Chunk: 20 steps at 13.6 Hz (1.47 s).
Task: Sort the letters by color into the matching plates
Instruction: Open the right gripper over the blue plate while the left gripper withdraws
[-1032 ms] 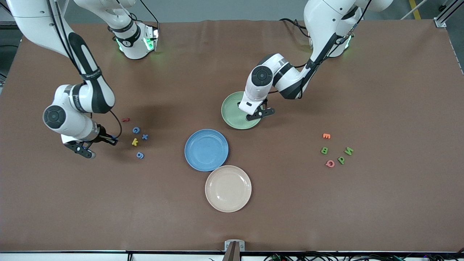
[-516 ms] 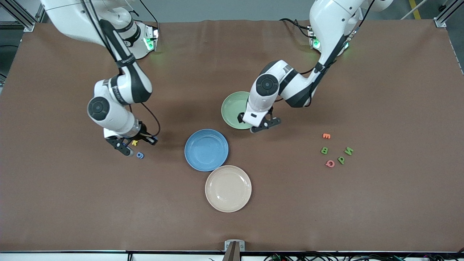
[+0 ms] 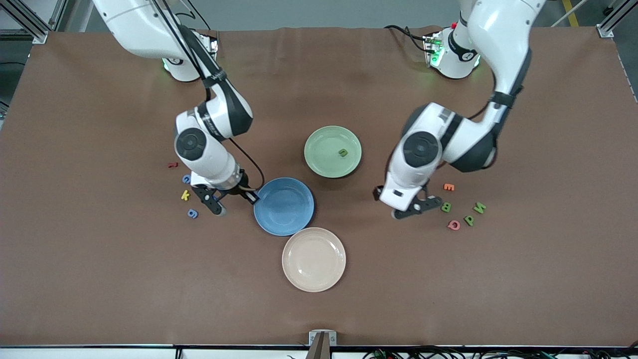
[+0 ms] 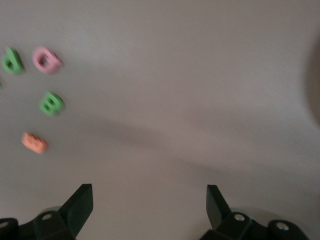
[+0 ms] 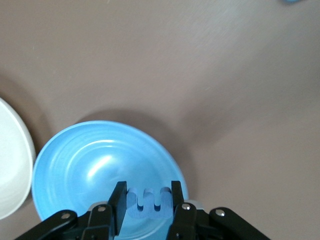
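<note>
Under the right tool (image 5: 147, 200), clamped on a blue letter (image 5: 148, 202), the blue plate (image 3: 286, 209) lay bare, the cream plate (image 3: 314, 259) touching its rim. Bare surface (image 4: 190, 100) lay under the wide-open left tool (image 4: 150, 205); letters (image 3: 446, 207) clustered just beside it.

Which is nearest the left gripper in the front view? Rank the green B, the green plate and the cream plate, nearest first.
From the left gripper, jaws open:
1. Green B, beside it, toward the left arm's end.
2. Green plate, farther from the camera.
3. Cream plate, nearest the camera.
</note>
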Available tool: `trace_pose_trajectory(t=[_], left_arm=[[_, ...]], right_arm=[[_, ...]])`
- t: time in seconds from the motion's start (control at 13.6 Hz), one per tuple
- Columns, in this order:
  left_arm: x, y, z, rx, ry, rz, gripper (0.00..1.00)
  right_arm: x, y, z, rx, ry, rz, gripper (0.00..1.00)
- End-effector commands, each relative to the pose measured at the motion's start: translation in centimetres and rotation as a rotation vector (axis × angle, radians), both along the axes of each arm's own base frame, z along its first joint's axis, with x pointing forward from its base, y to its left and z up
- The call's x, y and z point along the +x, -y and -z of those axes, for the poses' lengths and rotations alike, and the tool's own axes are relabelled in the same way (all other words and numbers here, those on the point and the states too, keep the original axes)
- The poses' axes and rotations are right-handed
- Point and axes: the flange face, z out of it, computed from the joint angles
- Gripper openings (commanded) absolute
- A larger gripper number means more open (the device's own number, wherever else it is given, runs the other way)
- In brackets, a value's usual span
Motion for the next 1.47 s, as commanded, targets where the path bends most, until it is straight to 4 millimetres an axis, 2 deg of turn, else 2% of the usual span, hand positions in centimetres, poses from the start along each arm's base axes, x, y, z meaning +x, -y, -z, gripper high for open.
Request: trace_pose_trajectory(t=[0.0,0.15,0.29,0.37,0.52,0.59,0.66,0.74,0.81,0.96,1.03,1.18,1.33,1.4], left_arm=[[1.2,-2.7,-0.1,0.009,-0.010,0.035,1.00],[1.9,-4.8,0.1,0.021,-0.015,0.123,1.00],[2.4,-7.8,0.3,0.056,-0.024,0.257,0.98],[2.4,-8.6,0.4,0.054,-0.031,0.293,0.97],[2.3,-10.4,0.8,0.048,-0.048,0.366,0.95],[2.2,-11.5,1.0,0.042,-0.048,0.405,0.94],[1.7,-12.2,1.5,0.034,-0.043,0.446,0.93],[1.2,-12.9,1.9,0.027,-0.027,0.475,0.91],[1.0,-13.9,2.4,0.020,-0.012,0.499,0.90],[0.8,-15.7,3.6,0.005,0.006,0.540,0.85],[0.5,-15.7,4.2,0.002,0.003,0.545,0.81],[0.3,-15.8,5.1,-0.007,0.016,0.570,0.80],[0.3,-17.4,5.9,-0.019,0.020,0.601,0.78],[0.3,-17.3,6.1,-0.023,0.021,0.615,0.76]], right_arm=[[2.2,-3.3,2.7,-0.034,0.009,0.058,0.00],[3.0,-3.9,3.8,-0.089,0.010,0.067,0.00],[3.4,-3.8,4.5,-0.106,-0.001,0.069,0.00],[3.4,-3.7,4.8,-0.108,-0.004,0.071,0.00],[3.7,-3.4,5.2,-0.109,-0.007,0.077,0.07],[3.9,-3.2,5.6,-0.109,-0.011,0.082,0.18],[4.0,-3.3,5.7,-0.105,-0.012,0.085,0.56],[4.0,-3.4,5.7,-0.102,-0.014,0.088,1.00],[4.0,-3.6,5.5,-0.104,-0.011,0.080,1.00],[4.9,-4.1,3.7,-0.097,-0.017,0.087,1.00],[5.4,-4.1,2.5,-0.106,-0.029,0.083,1.00],[6.4,-3.7,0.1,-0.136,-0.057,0.023,1.00],[7.4,-1.2,-0.9,-0.148,-0.083,-0.094,1.00],[8.0,1.0,-2.0,-0.152,-0.094,-0.158,1.00]])
